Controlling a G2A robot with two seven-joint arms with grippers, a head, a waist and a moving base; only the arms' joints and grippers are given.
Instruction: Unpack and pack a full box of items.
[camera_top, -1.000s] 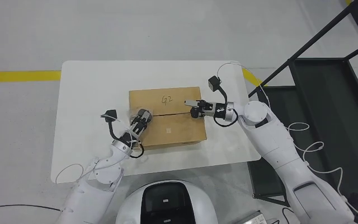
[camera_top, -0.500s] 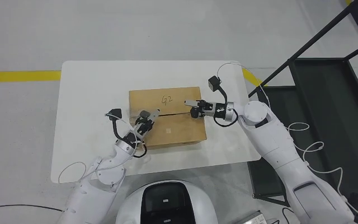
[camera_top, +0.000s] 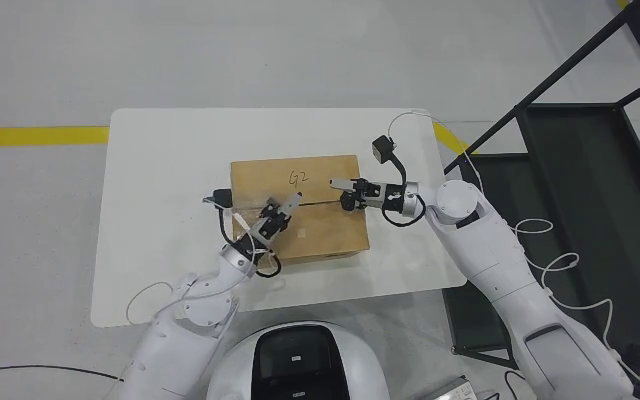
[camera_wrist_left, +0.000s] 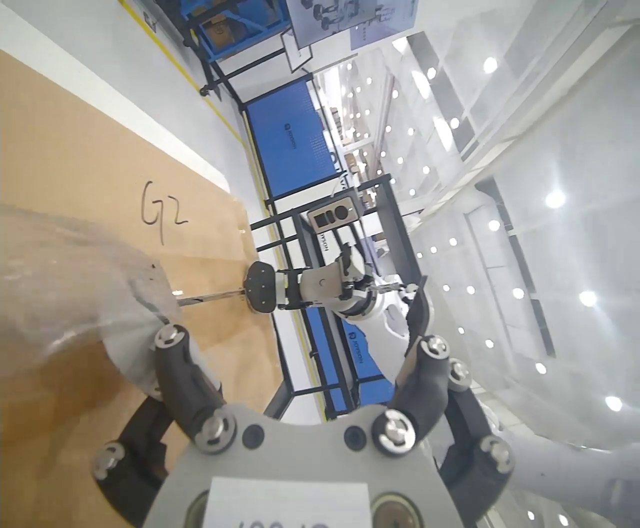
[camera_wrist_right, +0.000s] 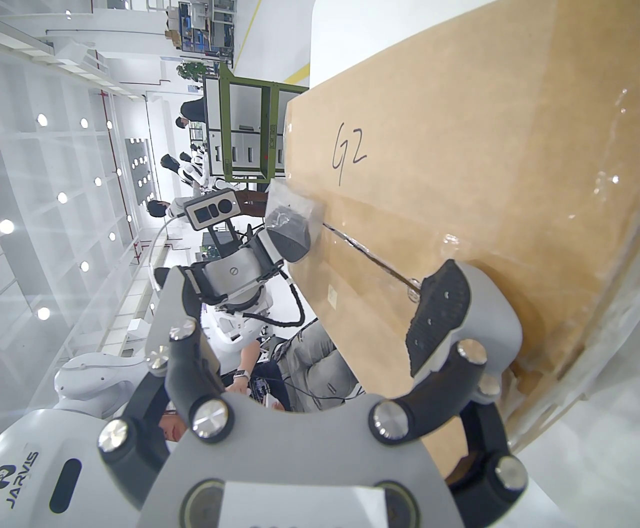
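Observation:
A closed cardboard box (camera_top: 320, 232) marked with handwriting sits mid-table, a seam (camera_top: 315, 203) running across its top. My left gripper (camera_top: 280, 212) is open over the box top, just left of centre by the seam. In the left wrist view the left gripper (camera_wrist_left: 292, 320) shows a crumpled clear film (camera_wrist_left: 65, 280) lying over one finger against the box (camera_wrist_left: 75, 165). My right gripper (camera_top: 340, 187) is open at the seam's right end. Seen from the right wrist, the right gripper (camera_wrist_right: 310, 285) has one pad on the box (camera_wrist_right: 450, 150) top and the other raised in the air above it.
The white table (camera_top: 160, 200) has bare room left and right of the box. A dark metal rack (camera_top: 560, 150) stands beyond the table's right edge. Loose white cables (camera_top: 545, 265) hang near the right arm.
My left gripper has slid rightward from the box's left edge toward its middle, along the seam. The right arm and the box have stayed still.

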